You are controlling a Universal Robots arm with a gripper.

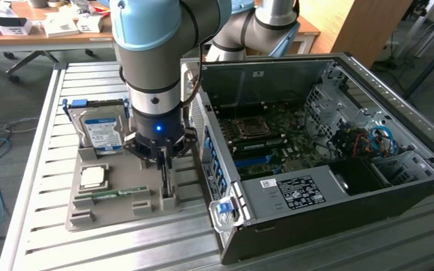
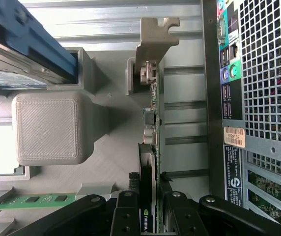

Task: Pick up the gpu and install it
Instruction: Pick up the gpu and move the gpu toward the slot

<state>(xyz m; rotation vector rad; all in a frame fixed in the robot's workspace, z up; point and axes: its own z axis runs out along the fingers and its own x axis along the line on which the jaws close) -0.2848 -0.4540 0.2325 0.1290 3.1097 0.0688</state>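
Exterior view, left of centre: tool (image 1: 163, 162) over a gray tray (image 1: 89, 213). Wrist view: it straddles the edge-on gpu (image 2: 153, 120); clamped.

Thin flat gpu (image 1: 169, 183) (image 2: 152, 118), seen edge-on in the wrist view. Stands upright on its long edge, untilted, in a narrow slot along the right side of the grey holder (image 1: 89, 212) (image 2: 47, 128) as the exterior view has it. Sits just beside the open computer case (image 1: 338, 186) (image 2: 258, 73), parallel to its perforated rear panel. Runs near to far across the holder. Shows a green board edge with small components, a dark face bearing a green logo, and a silver metal end bracket (image 2: 153, 42) with a hooked tab. Seated in the slot, not yet in the case.
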